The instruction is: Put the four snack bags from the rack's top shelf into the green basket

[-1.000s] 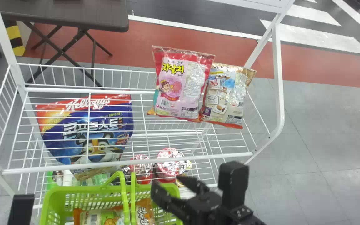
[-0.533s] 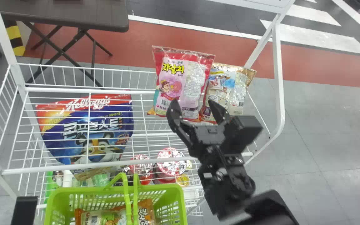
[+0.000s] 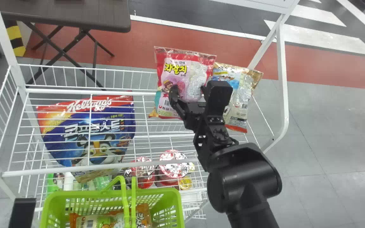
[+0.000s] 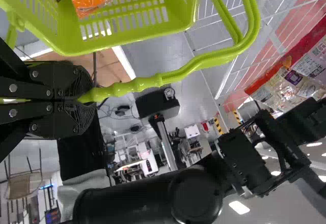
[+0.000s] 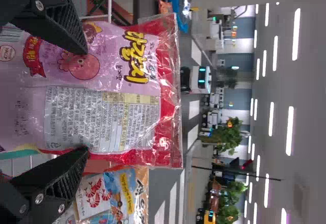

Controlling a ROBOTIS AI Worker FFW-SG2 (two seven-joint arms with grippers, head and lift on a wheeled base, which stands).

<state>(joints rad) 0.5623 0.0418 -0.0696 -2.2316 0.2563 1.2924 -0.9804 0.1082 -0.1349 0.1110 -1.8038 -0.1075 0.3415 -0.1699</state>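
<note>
On the right of the rack's top shelf, a pink snack bag point(image 3: 173, 71) leans upright beside a tan snack bag point(image 3: 244, 85). My right gripper point(image 3: 188, 91) is in front of the pink bag. In the right wrist view, the open right gripper point(image 5: 86, 101) has the pink bag point(image 5: 102, 81) between and behind its fingers; the tan bag point(image 5: 135, 193) is alongside. The green basket point(image 3: 90, 194) holds two snack bags. At bottom left is a black part of my left gripper point(image 3: 22, 212); in the left wrist view, the left gripper point(image 4: 84, 99) is shut on the basket handle point(image 4: 137, 84).
A large blue cereal bag point(image 3: 97, 133) shows through the top shelf's wires point(image 3: 116, 164) on the left. Red-lidded cups point(image 3: 171, 163) stand on the level below. A white rack post point(image 3: 282, 82) rises right of the snack bags, and a dark table point(image 3: 65, 15) stands behind.
From beside the basket, my right gripper has risen to the pink bag, its arm now farther into view. The tan bag has shifted slightly right. The basket has moved a little.
</note>
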